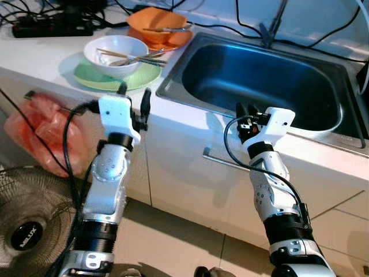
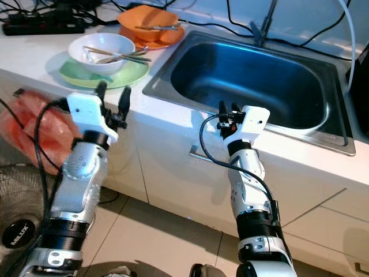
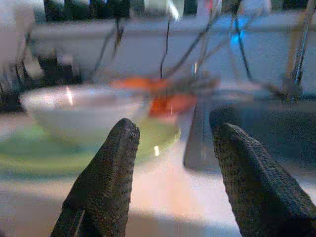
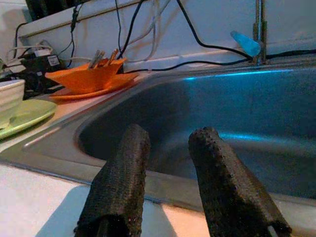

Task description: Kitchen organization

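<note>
Reaching up from below the front edge of the white tabletop, both silver arms hold their grippers at counter height. The left gripper sits with its two black fingers spread apart and empty, just short of the green plate, which lies near the front edge to the left of the sink. A white bowl stands on that plate with chopsticks and what looks like a spoon resting across it. Behind it, close to the sink's back left corner, an orange bowl sits on an orange plate, also with utensils in it. The right gripper hovers at the front rim of the steel sink, its fingers slightly parted and holding nothing. A black power strip and cables lie along the back of the tabletop. On the floor to the left stands a fan, and a red plastic bag hangs on the cabinet front.
</note>
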### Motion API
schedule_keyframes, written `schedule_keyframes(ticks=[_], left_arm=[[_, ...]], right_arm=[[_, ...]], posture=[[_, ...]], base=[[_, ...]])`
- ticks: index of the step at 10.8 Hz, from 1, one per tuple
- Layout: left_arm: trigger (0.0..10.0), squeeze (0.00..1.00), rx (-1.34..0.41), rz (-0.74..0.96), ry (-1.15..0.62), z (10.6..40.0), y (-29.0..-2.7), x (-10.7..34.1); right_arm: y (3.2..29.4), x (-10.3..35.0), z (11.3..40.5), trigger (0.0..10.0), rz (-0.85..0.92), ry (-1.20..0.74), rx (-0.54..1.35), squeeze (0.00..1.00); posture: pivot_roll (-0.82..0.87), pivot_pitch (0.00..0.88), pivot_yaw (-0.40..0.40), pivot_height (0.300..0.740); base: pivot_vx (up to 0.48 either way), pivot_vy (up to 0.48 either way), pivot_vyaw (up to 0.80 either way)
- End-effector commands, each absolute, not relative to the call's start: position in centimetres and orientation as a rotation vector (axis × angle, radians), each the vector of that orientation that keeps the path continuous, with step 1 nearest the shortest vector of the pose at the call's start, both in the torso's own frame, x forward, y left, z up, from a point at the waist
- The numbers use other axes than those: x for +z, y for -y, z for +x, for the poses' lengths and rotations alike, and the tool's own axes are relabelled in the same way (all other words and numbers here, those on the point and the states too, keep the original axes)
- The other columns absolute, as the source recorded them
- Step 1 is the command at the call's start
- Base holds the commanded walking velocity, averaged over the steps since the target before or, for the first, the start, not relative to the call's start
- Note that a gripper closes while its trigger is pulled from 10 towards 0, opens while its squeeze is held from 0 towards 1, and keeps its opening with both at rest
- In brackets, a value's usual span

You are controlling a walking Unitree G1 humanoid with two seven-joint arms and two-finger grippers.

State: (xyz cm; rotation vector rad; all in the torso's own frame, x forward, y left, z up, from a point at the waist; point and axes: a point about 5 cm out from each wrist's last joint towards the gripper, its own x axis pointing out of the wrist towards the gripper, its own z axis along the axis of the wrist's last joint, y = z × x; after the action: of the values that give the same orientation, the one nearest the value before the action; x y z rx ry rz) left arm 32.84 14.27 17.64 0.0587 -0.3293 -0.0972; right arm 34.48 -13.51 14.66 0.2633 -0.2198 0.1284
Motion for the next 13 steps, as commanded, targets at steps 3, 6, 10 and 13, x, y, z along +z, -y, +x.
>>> schedule_keyframes(ticks=[3, 6, 10, 13], left_arm=[[10.0, 0.00, -0.071, 0.068, 0.320, 32.80, -13.97, 16.77], [10.0, 0.00, -0.051, 0.099, 0.349, 32.57, -14.10, 16.99], [10.0, 0.00, -0.034, 0.102, 0.351, 32.46, -14.16, 16.80], [10.0, 0.00, -0.035, 0.108, 0.348, 32.45, -14.14, 16.75]], right_arm=[[13.84, 15.14, 34.55, 10.0, 0.254, 0.242, 0.122, 0.00], [13.72, 15.33, 34.55, 10.0, 0.232, 0.253, 0.131, 0.00], [13.52, 15.47, 34.52, 10.0, 0.201, 0.261, 0.145, 0.00], [13.68, 15.38, 34.61, 10.0, 0.217, 0.254, 0.134, 0.00]], posture=[[0.08, 0.101, -0.065, 0.740], [0.08, 0.103, -0.066, 0.740], [0.08, 0.103, -0.070, 0.740], [0.08, 0.103, -0.070, 0.740]], base=[[0.000, 0.000, 0.00], [0.000, 0.000, 0.00], [0.000, 0.000, 0.12], [0.000, 0.000, 0.30]])
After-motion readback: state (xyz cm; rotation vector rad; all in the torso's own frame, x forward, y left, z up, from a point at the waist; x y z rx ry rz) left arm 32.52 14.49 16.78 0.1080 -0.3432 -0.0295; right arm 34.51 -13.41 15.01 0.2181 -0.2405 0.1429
